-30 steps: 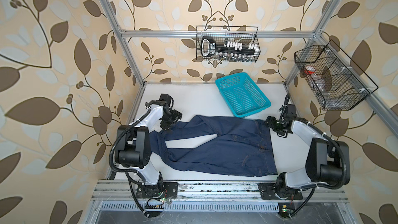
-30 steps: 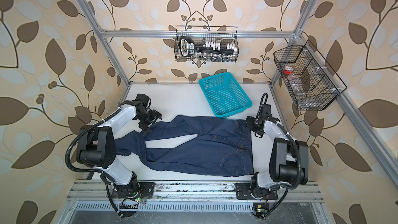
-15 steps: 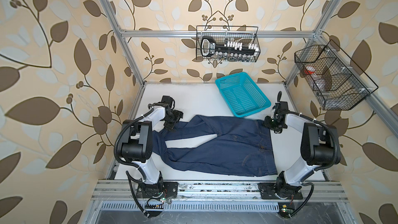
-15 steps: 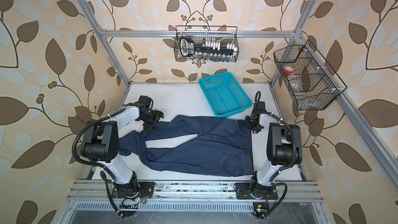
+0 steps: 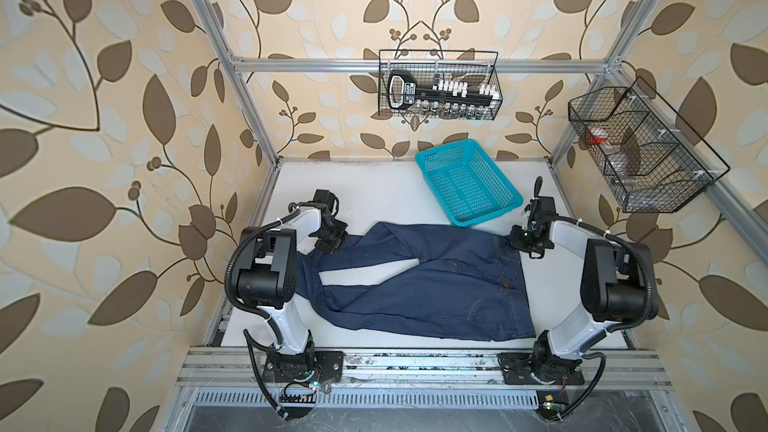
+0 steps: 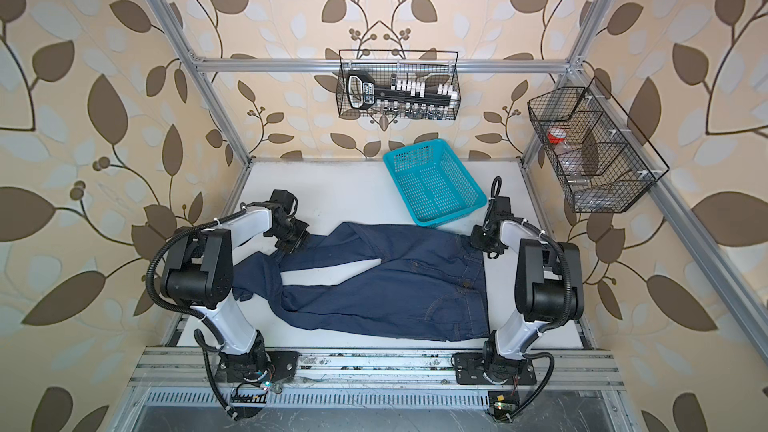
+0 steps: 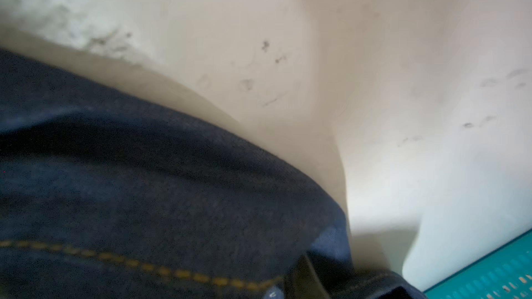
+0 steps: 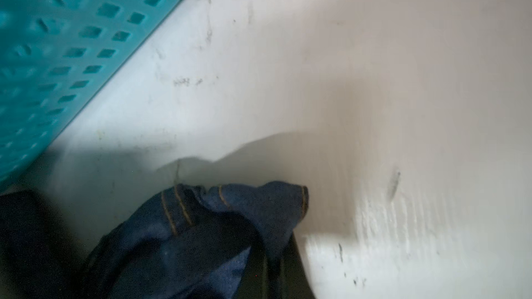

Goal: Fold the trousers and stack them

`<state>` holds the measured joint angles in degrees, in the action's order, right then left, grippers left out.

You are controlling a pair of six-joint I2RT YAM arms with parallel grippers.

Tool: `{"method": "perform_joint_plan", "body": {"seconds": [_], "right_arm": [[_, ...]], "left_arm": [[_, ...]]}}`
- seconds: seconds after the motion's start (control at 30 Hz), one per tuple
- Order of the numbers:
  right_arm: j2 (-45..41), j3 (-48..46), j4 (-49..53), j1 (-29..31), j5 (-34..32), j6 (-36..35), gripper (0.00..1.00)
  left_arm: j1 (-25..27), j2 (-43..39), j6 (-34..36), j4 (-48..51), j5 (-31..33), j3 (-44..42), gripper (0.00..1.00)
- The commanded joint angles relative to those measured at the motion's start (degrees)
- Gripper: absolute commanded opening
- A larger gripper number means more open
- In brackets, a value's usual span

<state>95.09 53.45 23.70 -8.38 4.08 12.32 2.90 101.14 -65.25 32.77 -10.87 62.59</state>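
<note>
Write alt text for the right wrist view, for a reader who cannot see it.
A bunched-up corner of dark blue jeans with tan stitching lies close to the camera on a scuffed white table. A turquoise perforated basket stands nearby, only partly in view.

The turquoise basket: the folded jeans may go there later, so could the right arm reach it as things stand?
Probably yes. The basket sits just beside the right gripper, with nothing between them. But that gripper is shut on a waistband corner of the jeans, so they would drag along.
</note>
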Motion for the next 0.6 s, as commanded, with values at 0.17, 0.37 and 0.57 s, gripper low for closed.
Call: {"method": "perform_joint_plan", "body": {"seconds": [0.17, 0.37, 0.57], "right_arm": [[-8.3, -2.1, 4.2, -2.3, 1.3, -2.6, 0.00], [-11.6, -1.7, 4.4, -3.8, 2.1, -3.0, 0.00], [-13.3, 0.9, 4.1, -5.4, 1.2, -2.1, 0.00]], "left_arm": [[-1.2, 0.4, 5.7, 1.9, 2.7, 5.7, 0.00], [-1.2, -2.1, 11.9, 8.2, 5.0, 12.8, 0.00], [-0.5, -12.0, 18.7, 20.8, 5.8, 19.7, 0.00]]}}
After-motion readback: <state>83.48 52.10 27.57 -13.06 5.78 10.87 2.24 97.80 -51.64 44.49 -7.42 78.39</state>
